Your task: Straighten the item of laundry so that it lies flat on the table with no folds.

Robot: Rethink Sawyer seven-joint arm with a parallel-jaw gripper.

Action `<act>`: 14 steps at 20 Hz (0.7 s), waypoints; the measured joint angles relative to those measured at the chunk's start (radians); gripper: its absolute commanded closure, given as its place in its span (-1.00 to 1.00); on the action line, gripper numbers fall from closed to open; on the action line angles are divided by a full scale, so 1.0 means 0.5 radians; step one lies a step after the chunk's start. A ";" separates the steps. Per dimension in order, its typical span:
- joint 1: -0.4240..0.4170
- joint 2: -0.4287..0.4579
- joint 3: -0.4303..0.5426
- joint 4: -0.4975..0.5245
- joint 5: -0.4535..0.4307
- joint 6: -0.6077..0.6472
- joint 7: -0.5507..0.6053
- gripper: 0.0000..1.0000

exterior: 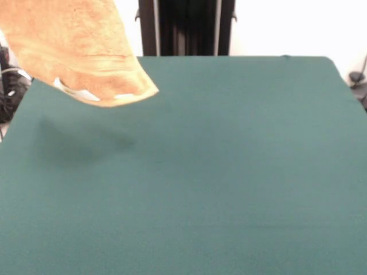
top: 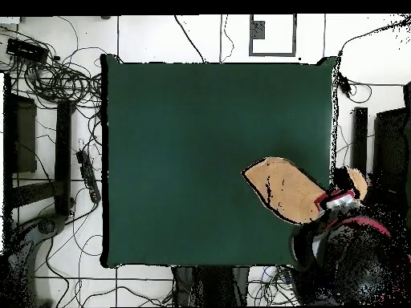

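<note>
Overhead view shows you the hand (top: 341, 200) at the bench's (top: 201, 144) edge, close to the corner nearest the robot's base, with red and white parts visible. The towel (top: 282, 188) spreads away from the hand over the green cloth, and a little orange shows on the hand's other side too. You can tell from the lifted towel that the hand is clamped on it, not standing wide. In the front view you see the towel (exterior: 80, 48) hanging in the air above the bench (exterior: 229, 172), spread broad and mostly smooth, with white bits (exterior: 86, 93) along its lower edge and a soft shadow (exterior: 86, 143) beneath it.
</note>
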 measured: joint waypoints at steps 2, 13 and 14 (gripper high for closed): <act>-0.051 -0.003 0.045 0.032 -0.017 0.016 0.000 1.00; -0.257 -0.009 0.272 0.204 -0.159 0.093 -0.035 1.00; -0.271 -0.009 0.287 0.218 -0.163 0.093 -0.048 1.00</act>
